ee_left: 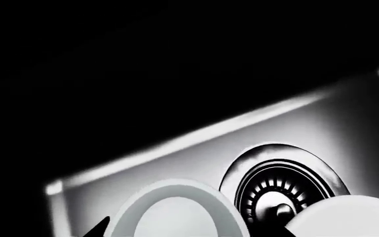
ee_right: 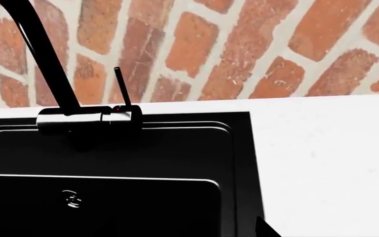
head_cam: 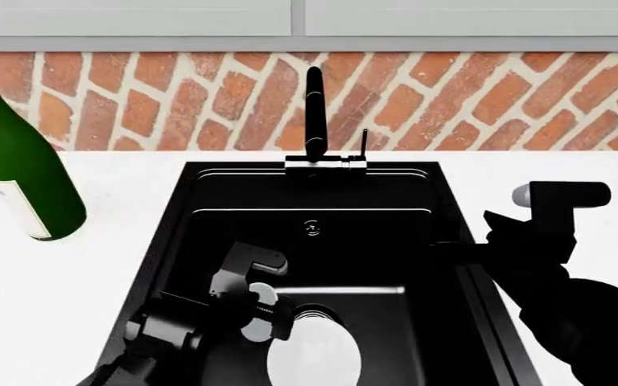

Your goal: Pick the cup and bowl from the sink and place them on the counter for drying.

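The white cup (ee_left: 176, 212) stands on the floor of the black sink (head_cam: 320, 233), seen rim-up in the left wrist view. The white bowl (head_cam: 312, 358) lies right beside it, over part of the round drain (ee_left: 278, 190); its edge also shows in the left wrist view (ee_left: 351, 217). My left gripper (head_cam: 264, 312) is low inside the basin, open, with the cup between its fingers; one fingertip (ee_left: 100, 228) sits just outside the cup's wall. My right gripper (head_cam: 475, 237) is open and empty above the sink's right rim; one fingertip (ee_right: 265, 229) shows.
A tall black faucet (head_cam: 314, 112) stands at the sink's back edge and also shows in the right wrist view (ee_right: 38, 54). A green bottle (head_cam: 19, 161) stands on the white counter (head_cam: 545, 169) at the left. A brick wall backs the counter.
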{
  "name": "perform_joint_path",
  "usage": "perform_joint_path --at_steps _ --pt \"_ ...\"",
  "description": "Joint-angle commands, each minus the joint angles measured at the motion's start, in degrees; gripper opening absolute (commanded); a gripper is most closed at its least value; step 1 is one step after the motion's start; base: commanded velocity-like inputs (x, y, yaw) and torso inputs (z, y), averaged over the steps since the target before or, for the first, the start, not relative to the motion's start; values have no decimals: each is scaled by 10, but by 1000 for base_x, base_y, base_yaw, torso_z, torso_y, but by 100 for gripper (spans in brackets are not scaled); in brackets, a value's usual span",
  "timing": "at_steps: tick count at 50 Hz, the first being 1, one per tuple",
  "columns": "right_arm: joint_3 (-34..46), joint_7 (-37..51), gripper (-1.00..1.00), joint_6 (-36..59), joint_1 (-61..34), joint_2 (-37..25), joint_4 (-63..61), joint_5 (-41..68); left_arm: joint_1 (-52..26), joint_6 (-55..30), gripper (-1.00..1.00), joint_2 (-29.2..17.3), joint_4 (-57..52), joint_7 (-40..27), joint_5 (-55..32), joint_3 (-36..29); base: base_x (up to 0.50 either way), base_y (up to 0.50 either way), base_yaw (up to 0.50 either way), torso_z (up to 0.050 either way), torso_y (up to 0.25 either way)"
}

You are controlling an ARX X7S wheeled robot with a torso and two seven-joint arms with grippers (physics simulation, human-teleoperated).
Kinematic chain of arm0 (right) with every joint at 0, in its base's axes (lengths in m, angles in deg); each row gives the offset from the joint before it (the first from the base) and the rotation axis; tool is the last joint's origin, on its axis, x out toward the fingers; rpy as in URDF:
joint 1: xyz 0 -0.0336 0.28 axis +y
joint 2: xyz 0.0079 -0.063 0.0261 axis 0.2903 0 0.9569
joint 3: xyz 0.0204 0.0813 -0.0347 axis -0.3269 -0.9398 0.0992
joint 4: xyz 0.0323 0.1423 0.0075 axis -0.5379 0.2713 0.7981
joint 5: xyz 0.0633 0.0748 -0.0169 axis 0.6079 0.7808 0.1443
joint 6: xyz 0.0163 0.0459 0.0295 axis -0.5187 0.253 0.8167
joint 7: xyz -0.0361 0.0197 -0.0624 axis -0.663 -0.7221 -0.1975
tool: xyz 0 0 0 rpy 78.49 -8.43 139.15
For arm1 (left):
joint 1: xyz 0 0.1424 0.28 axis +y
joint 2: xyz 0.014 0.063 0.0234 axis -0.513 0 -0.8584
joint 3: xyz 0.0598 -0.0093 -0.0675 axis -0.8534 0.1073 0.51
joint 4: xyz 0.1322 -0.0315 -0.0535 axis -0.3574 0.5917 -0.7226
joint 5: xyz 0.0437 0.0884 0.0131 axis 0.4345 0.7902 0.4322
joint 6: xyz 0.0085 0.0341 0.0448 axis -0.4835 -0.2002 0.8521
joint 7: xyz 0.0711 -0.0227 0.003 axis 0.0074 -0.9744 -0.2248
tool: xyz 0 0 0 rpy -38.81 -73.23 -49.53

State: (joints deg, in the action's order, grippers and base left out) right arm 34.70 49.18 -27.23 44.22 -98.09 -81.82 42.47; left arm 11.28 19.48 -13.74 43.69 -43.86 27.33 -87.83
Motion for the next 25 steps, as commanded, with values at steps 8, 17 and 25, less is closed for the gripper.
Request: perform_joint_path --at_steps 8,17,25 --pt "-2 -2 100 -3 1 3 2 -5 18 -5 -100 -17 14 5 8 5 0 0 0 0 0" --pt "-2 -2 100 -6 2 2 2 -3 25 -41 -100 -36 -56 -18 -10 19 0 0 1 0 0" --pt "-4 -1 100 -7 6 1 1 0 46 -116 -100 -80 -204 -59 -51 49 0 0 3 0 0"
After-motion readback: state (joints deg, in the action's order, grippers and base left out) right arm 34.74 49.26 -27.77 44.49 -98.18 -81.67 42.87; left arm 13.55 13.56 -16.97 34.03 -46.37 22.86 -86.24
